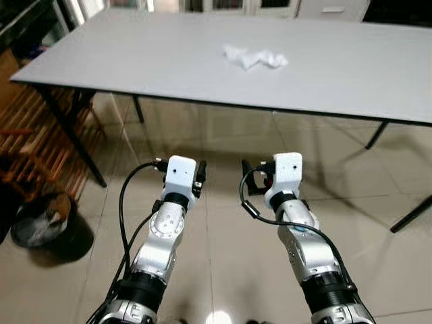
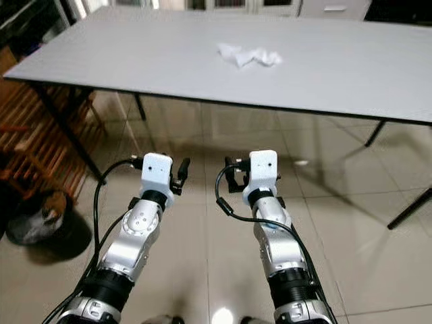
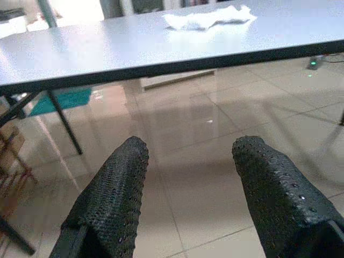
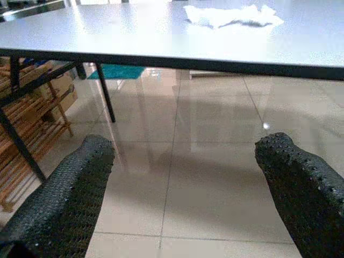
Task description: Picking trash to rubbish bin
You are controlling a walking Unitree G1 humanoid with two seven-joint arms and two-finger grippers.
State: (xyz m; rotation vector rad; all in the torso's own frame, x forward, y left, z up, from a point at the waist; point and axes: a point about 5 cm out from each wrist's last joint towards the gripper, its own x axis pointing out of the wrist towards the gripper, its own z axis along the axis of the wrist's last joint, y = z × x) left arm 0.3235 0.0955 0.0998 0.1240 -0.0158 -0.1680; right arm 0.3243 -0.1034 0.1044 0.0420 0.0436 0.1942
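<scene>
A crumpled white tissue (image 1: 254, 57) lies on the grey table (image 1: 169, 67), toward the far middle; it also shows as white tissue (image 3: 209, 19) and white tissue (image 4: 234, 15) in the wrist views. Both arms are held out in front of me, short of the table's near edge, at about the height of its top. My left gripper (image 3: 188, 156) is open, its black fingers (image 3: 115, 199) spread with nothing between them. My right gripper (image 4: 185, 153) is open too, with its fingers (image 4: 301, 183) wide apart over the tiled floor. A dark round bin (image 1: 42, 221) with a bag in it stands on the floor at the far left.
Black table legs (image 1: 71, 131) slant down at left and right. A wooden rack (image 1: 27, 135) stands beside the bin at left. Glossy beige floor tiles (image 1: 223, 223) stretch under and before the table.
</scene>
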